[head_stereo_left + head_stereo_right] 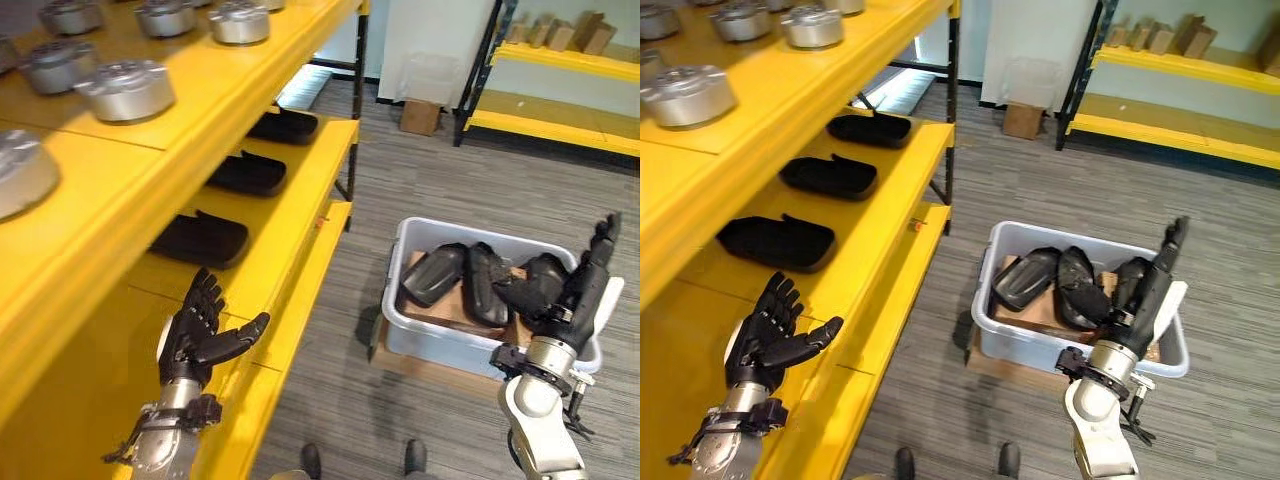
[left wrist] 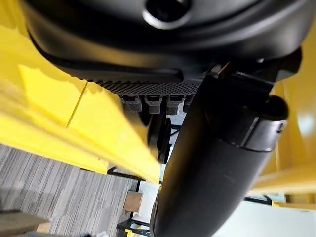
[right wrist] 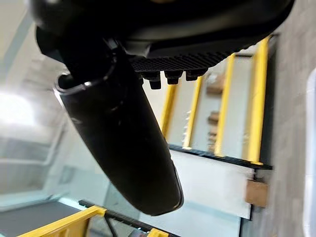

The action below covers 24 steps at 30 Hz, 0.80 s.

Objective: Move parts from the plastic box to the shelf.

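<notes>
A white plastic box (image 1: 440, 350) stands on the floor to the right, holding several black shell-shaped parts (image 1: 435, 272). Three similar black parts (image 1: 200, 238) lie in a row on the yellow shelf's (image 1: 300, 200) middle level. My left hand (image 1: 200, 332) is raised before that level's front edge, fingers straight and spread, holding nothing. My right hand (image 1: 585, 280) is lifted over the box's near right corner with its fingers straight and pointing up, empty as well. Each wrist view shows a straight thumb (image 2: 212, 163) (image 3: 123, 143) with nothing held.
Silver round metal parts (image 1: 125, 88) sit on the shelf's upper level. A cardboard sheet (image 1: 400, 360) lies under the box. A second yellow rack (image 1: 560, 90) with wooden blocks stands at the back right, with a small carton (image 1: 420, 116) on the grey floor.
</notes>
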### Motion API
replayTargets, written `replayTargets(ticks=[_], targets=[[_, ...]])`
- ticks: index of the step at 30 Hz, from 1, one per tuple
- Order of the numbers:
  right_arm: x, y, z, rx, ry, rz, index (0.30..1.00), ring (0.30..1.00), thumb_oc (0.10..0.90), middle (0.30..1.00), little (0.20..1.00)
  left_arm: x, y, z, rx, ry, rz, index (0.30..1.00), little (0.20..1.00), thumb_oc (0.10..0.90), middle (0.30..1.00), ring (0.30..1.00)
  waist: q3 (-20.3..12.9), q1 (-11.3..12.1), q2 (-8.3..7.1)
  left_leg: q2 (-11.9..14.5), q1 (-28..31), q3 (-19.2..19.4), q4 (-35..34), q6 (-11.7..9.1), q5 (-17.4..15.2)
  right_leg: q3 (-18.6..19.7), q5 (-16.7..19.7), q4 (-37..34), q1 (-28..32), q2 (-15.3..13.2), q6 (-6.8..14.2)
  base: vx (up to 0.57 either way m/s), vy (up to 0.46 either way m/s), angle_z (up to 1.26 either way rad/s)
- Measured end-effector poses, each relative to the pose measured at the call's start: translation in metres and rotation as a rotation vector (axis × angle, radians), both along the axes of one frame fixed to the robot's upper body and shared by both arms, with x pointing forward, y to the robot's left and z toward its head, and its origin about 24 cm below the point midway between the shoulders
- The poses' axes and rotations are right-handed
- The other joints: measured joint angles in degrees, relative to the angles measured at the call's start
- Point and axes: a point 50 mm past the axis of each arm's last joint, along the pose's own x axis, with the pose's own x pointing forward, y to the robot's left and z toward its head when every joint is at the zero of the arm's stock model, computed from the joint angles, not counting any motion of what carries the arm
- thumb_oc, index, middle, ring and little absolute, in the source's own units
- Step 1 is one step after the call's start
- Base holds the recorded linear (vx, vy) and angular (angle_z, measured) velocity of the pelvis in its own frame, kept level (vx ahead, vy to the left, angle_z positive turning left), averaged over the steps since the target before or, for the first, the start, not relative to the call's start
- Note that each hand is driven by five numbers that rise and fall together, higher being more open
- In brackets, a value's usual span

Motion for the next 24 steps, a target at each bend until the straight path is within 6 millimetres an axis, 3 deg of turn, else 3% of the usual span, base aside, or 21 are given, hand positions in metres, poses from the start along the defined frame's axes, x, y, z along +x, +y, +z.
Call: replayTargets(ticks=[3, 8, 10, 13, 15, 18, 19, 21, 23, 24], targets=[[-0.003, -0.013, 0.002, -0.041, 0.013, -0.048, 1.0, 1.0, 0.9, 1.0, 1.0, 0.001, -0.006, 0.0, -0.009, -0.007, -0.037, 1.0, 1.0, 0.9, 1.0, 1.0, -0.2, -0.2, 1.66, 4.2, 0.1, -0.1, 0.1, -1.9, 1.4, -0.6, -0.6, 0.0, 0.2, 4.6, -3.1, 0.02, -0.229, -0.01], [-0.004, -0.035, 0.007, -0.108, 0.042, -0.12, 1.0, 1.0, 0.9, 1.0, 1.0, 0.013, -0.013, 0.009, -0.041, -0.066, -0.094, 1.0, 1.0, 0.9, 1.0, 1.0, -0.1, -3.3, 3.68, 9.0, -0.1, -1.3, 0.3, -3.5, 2.4, -1.8, -2.4, 0.0, 0.6, 9.6, -6.0, 0.02, -0.268, 0.05], [-0.003, -0.039, 0.001, -0.114, 0.083, -0.14, 1.0, 1.0, 0.9, 1.0, 1.0, 0.02, -0.016, 0.014, -0.041, -0.095, -0.117, 1.0, 1.0, 0.9, 1.0, 1.0, 0.0, -3.7, 4.31, 9.6, -0.1, -1.1, 0.3, -3.5, 2.4, -1.9, -2.6, 0.0, 0.6, 10.2, -6.5, 0.01, -0.14, 0.03], [-0.003, -0.044, -0.004, -0.134, 0.135, -0.162, 1.0, 1.0, 0.9, 1.0, 1.0, 0.025, -0.022, 0.017, -0.045, -0.113, -0.154, 1.0, 1.0, 0.9, 1.0, 1.0, 0.2, -5.3, 7.13, 10.5, -0.1, -0.3, 0.3, -3.7, 1.5, -1.4, -2.8, 0.2, 0.0, 10.6, -6.9, 0.04, -0.106, -0.11], [-0.004, -0.048, -0.004, -0.151, 0.153, -0.171, 1.0, 1.0, 0.9, 1.0, 1.0, 0.029, -0.025, 0.02, -0.047, -0.128, -0.165, 1.0, 1.0, 0.9, 1.0, 1.0, 0.5, -7.2, 8.16, 10.7, -0.1, 0.8, 0.3, -3.9, 1.3, -0.8, -3.9, 2.4, -1.8, 10.5, -7.3, 0.06, -0.018, -0.36], [-0.004, -0.049, -0.01, -0.052, 0.184, -0.089, 1.0, 1.0, 0.9, 1.0, 1.0, 0.038, -0.036, 0.026, -0.054, -0.155, -0.208, 1.0, 1.0, 0.9, 1.0, 1.0, 1.2, -10.1, 7.92, 10.7, 1.1, 3.1, 0.5, -4.1, 1.4, 1.6, -5.3, 4.0, -3.1, 10.5, -7.2, 0.08, 0.069, -0.36], [-0.005, -0.044, -0.021, 0.063, 0.219, -0.003, 1.0, 1.0, 0.9, 1.0, 1.0, 0.04, -0.037, 0.022, -0.056, -0.139, -0.21, 1.0, 1.0, 0.9, 1.0, 1.0, 1.3, -10.2, 7.92, 10.5, 1.5, 4.8, 1.0, -4.1, 1.4, 2.4, -6.0, 5.9, -3.7, 10.1, -7.2, 0.08, 0.135, -0.38], [-0.012, -0.041, -0.037, 0.13, 0.287, 0.071, 1.0, 1.0, 0.9, 1.0, 1.0, 0.043, -0.041, 0.019, -0.067, -0.13, -0.214, 1.0, 1.0, 0.9, 1.0, 1.0, 2.6, -10.9, 8.18, 9.9, 2.5, 4.8, 1.5, -4.1, 1.5, 3.0, -5.8, 6.0, -2.3, 9.3, -7.2, 0.09, 0.163, -0.09], [-0.01, -0.039, -0.036, 0.12, 0.292, 0.111, 1.0, 1.0, 0.9, 1.0, 1.0, 0.043, -0.043, 0.018, -0.088, -0.128, -0.189, 1.0, 1.0, 0.9, 1.0, 1.0, 2.8, -10.5, 8.29, 8.7, 3.2, 4.8, 0.3, -3.8, 0.9, 1.9, -6.1, 5.8, -1.3, 8.4, -6.4, 0.08, 0.132, 0.31], [-0.003, -0.033, -0.032, 0.12, 0.271, 0.141, 1.0, 1.0, 0.9, 1.0, 1.0, 0.026, -0.035, 0.002, -0.091, -0.053, -0.152, 1.0, 1.0, 0.9, 1.0, 1.0, 2.7, -6.5, 4.8, 6.4, 4.1, 4.3, 0.3, -3.3, -0.6, 1.5, -4.1, 3.2, 1.1, 6.2, -4.8, 0.07, 0.004, 0.18]])
